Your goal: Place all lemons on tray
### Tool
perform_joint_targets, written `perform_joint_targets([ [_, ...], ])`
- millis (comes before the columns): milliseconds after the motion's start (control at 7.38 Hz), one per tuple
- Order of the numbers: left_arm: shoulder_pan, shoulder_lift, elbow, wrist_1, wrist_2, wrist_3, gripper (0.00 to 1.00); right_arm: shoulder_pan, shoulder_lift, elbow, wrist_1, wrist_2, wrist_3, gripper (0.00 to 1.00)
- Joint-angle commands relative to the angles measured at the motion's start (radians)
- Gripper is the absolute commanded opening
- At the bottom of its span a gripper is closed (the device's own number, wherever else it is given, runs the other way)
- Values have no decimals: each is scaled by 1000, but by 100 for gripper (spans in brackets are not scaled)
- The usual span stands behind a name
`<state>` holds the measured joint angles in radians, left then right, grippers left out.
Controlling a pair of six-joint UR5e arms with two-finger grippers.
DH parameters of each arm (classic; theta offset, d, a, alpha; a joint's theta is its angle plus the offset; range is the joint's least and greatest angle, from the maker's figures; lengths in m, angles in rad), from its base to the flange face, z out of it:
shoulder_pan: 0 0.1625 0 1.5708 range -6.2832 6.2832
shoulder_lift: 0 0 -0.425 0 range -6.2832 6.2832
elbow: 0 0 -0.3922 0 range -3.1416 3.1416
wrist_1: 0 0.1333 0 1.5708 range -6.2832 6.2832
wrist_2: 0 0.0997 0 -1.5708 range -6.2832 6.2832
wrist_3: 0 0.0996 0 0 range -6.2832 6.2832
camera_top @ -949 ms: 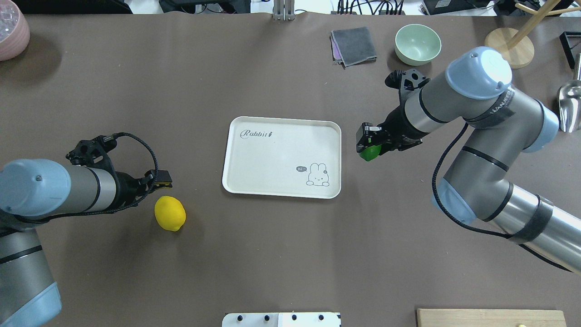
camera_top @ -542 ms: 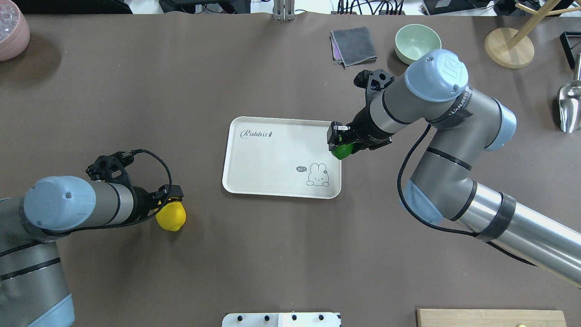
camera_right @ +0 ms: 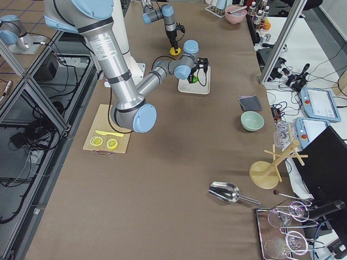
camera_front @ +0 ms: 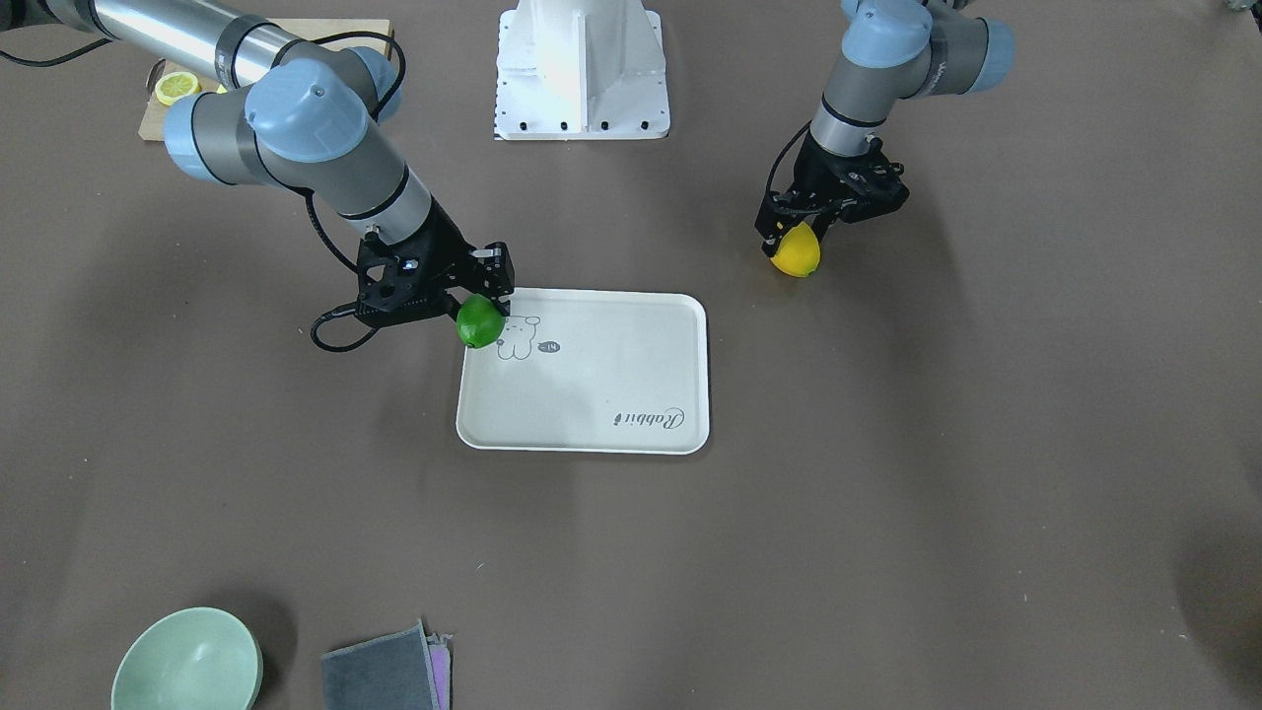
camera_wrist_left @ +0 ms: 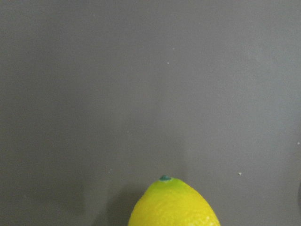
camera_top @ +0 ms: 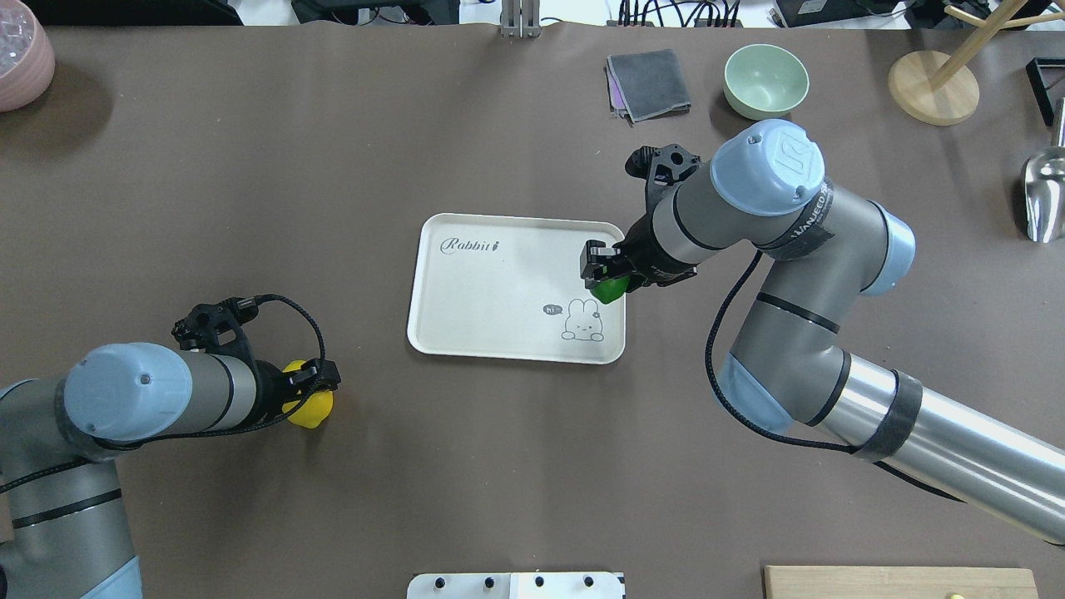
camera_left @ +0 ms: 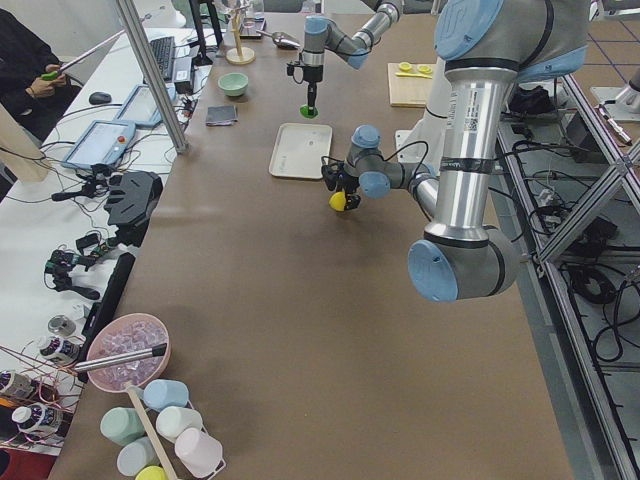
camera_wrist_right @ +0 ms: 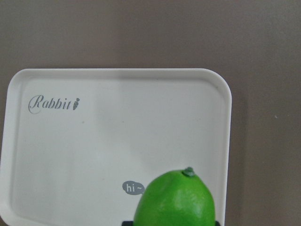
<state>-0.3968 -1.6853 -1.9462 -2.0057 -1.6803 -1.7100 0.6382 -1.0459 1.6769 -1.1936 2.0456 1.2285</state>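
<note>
The off-white tray (camera_top: pixel 499 291) with the "Rabbit" script lies mid-table and holds nothing. My right gripper (camera_top: pixel 606 279) is shut on the green lemon (camera_top: pixel 610 289) and holds it above the tray's right edge, by the rabbit drawing; the green lemon also shows in the right wrist view (camera_wrist_right: pixel 175 200) and the front view (camera_front: pixel 480 321). The yellow lemon (camera_top: pixel 309 408) rests on the table left of the tray. My left gripper (camera_top: pixel 309 384) is down over the yellow lemon (camera_front: pixel 796 252), which fills the lower middle of the left wrist view (camera_wrist_left: pixel 173 205). Its fingers are open, but I cannot tell whether they are starting to close.
A mint bowl (camera_top: pixel 765 79) and a folded grey cloth (camera_top: pixel 649 83) sit at the far right. A wooden stand (camera_top: pixel 932 87) and a metal scoop (camera_top: pixel 1044 200) are further right. A wooden board (camera_front: pixel 163 108) with lemon slices lies near the robot base.
My right arm carried the green lemon leftward from beside the tray to over its right edge. My left gripper moved down onto the yellow lemon, which now is partly covered.
</note>
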Motion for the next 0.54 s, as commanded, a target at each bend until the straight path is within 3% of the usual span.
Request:
perform_joint_targets([
  [0, 0, -26, -28, -2, -8, 0, 0, -20, 38, -35, 0, -30, 2, 0],
  [136, -13, -28, -69, 4, -34, 1, 0, -22, 61, -60, 0, -31, 0, 0],
  [407, -72, -109, -41, 36, -75, 12, 0, -28, 111, -123, 2, -39, 0, 0],
])
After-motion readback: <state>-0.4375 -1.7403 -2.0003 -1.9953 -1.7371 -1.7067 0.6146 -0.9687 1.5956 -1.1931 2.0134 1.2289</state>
